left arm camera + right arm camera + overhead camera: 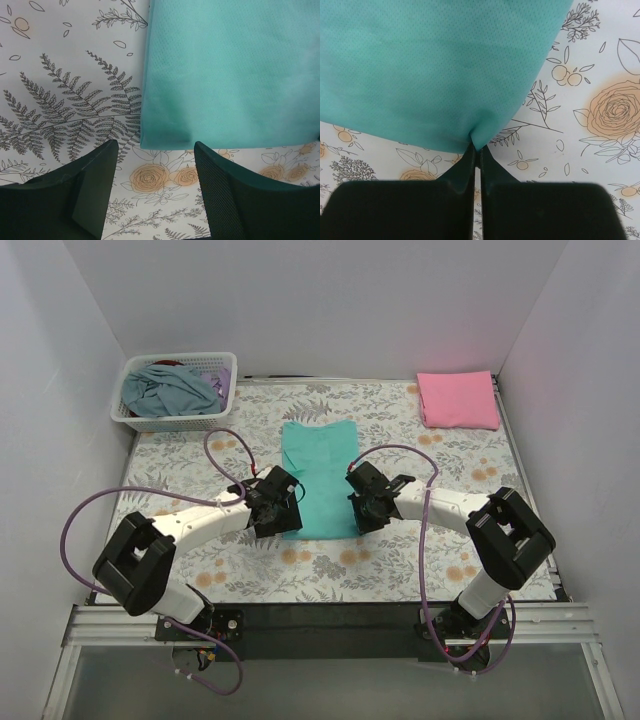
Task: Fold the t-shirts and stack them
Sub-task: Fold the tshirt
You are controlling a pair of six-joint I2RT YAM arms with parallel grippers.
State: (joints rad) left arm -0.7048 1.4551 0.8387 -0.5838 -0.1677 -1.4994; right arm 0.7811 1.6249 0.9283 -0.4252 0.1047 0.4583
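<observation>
1. The teal-green t-shirt [318, 478] lies flat in the middle of the worktop [200, 560], folded into a long rectangle whose long sides run from the near edge towards the far edge
2. The right gripper [476, 152] is clenched on the shirt's near right corner, and the cloth puckers into a small point where the two fingers meet
3. The left gripper [155, 150] is spread wide and holds nothing; the shirt's near left corner lies just beyond its fingertips, and the printed table covering shows between them
4. The pink t-shirt [458, 399] sits folded in the far right corner of the worktop, well apart from the teal one
5. A white lattice basket [170, 423] stands in the far left corner, with a blue-grey garment [170, 390] heaped inside and some purple cloth [215, 375] beside it
6. The worktop covering is white, printed with grey ferns and orange roses
</observation>
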